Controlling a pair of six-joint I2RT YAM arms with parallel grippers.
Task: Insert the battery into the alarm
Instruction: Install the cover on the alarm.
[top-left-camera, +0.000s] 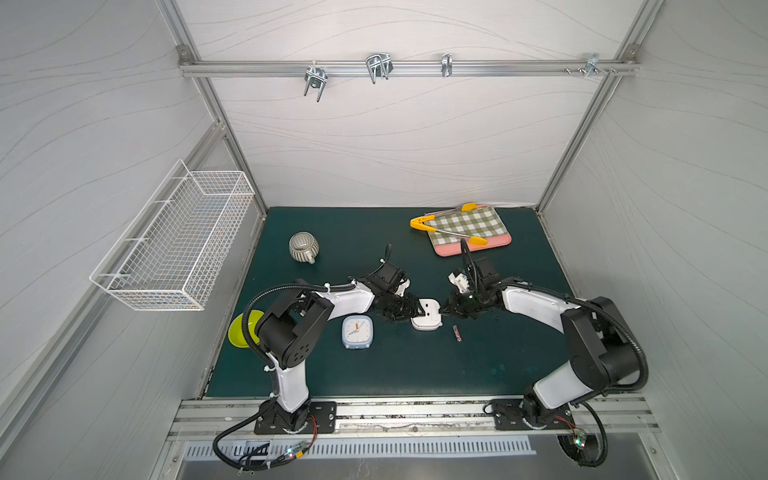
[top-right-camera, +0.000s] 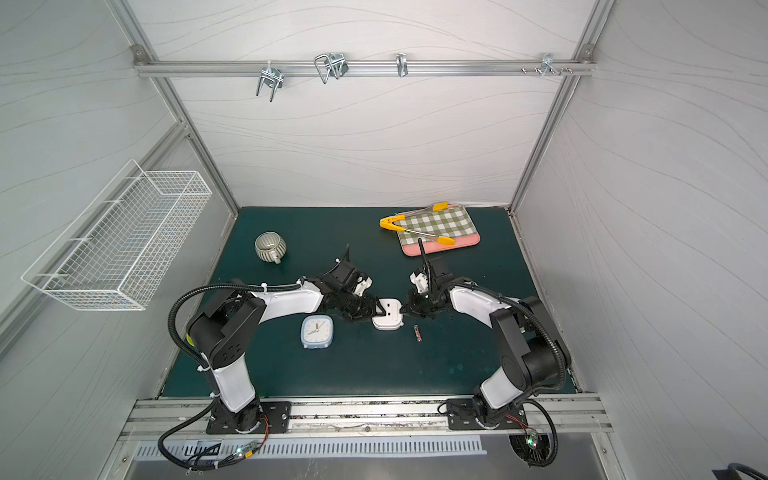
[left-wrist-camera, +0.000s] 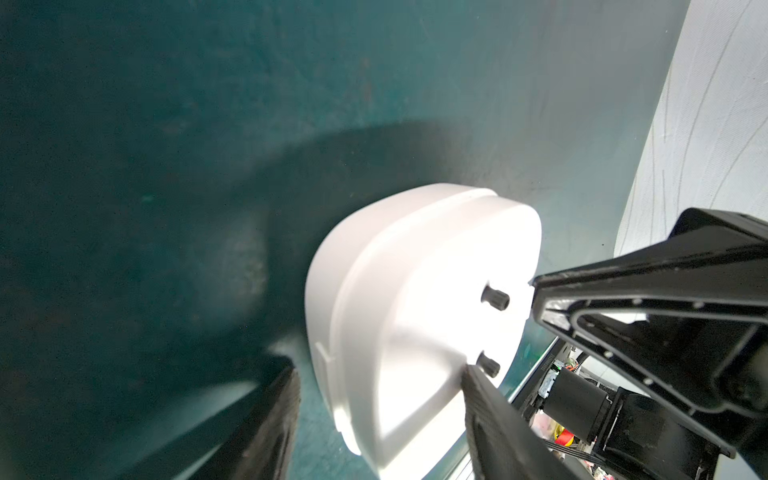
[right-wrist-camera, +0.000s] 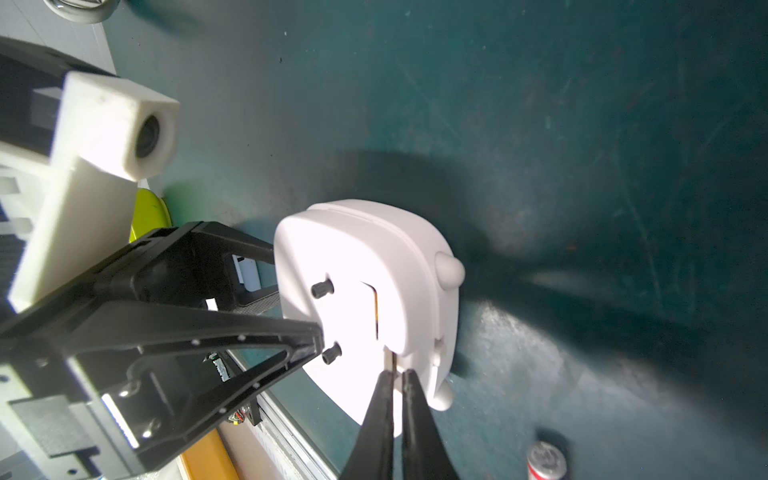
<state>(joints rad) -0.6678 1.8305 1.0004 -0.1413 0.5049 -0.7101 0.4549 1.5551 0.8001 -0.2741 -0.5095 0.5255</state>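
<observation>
- Right gripper (right-wrist-camera: 397, 376), nearly closed, pinches the cover (right-wrist-camera: 353, 320) lip: peel gently, straight off.
- Left gripper (left-wrist-camera: 378, 368) clamps the alarm (left-wrist-camera: 415, 270), middle of the tabletop (top-left-camera: 374, 374); hold firm.
- Battery (top-left-camera: 457, 333) lies just beside it, toward the right edge.

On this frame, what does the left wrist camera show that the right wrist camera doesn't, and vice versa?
Left wrist only: little; a broader look at the side wall of the alarm. Right wrist only: the battery on the mat, the ajar cover seam, a lime dish. Both: the alarm's back with two black knobs, the left gripper holding it, the right gripper at its back.
</observation>
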